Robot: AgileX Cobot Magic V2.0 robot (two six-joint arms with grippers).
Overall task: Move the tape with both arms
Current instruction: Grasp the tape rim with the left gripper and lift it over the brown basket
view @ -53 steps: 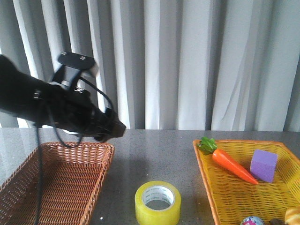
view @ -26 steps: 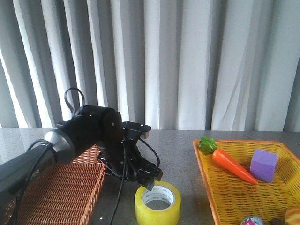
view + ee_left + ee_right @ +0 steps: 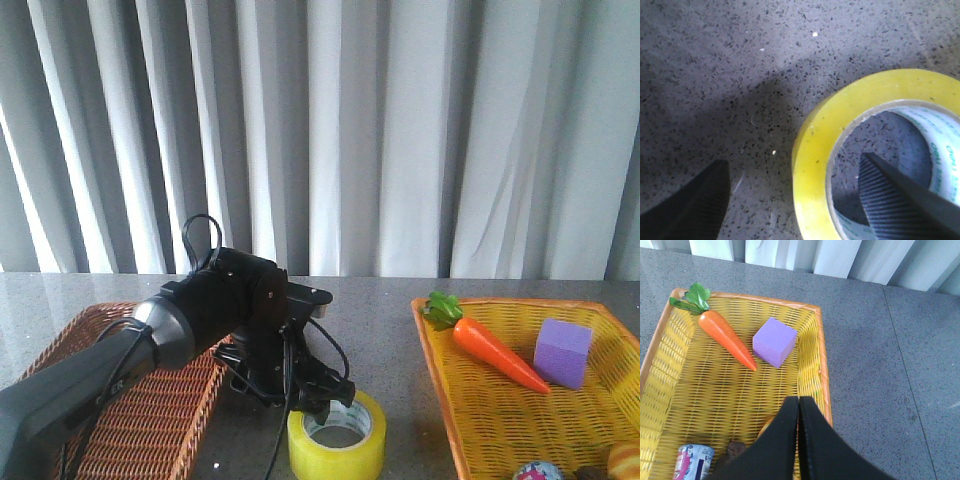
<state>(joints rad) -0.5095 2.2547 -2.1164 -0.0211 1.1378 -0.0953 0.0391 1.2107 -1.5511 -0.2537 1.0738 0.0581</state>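
Tape (image 3: 337, 436) is sitting flat on the grey table (image 3: 390, 330), core hole up, between the brown basket (image 3: 130, 400) on the left of the tape and the yellow basket (image 3: 520, 400) on its right, touching neither. Left gripper (image 3: 325, 392) is now hanging right over the tape's near-left rim; half a second ago it was a bit short of the tape and higher, a second ago it was up above the brown basket. So the reach is basically done, grasp is next. In the left wrist view the jaws are spread wide, straddling the tape's wall: one finger (image 3: 900, 200) is dipping inside the core, the other finger (image 3: 690, 210) is sitting outside on the table side, neither clearly touching tape yet. Looks like closing here would pinch the wall.

Right gripper (image 3: 799, 412) is hovering above the yellow basket, fingers pressed together, holding nothing, well apart from the tape. Carrot (image 3: 726, 337) and purple cube (image 3: 774, 341) are lying in that basket, beyond the tape's right side. Handover is not started yet; right arm is waiting.
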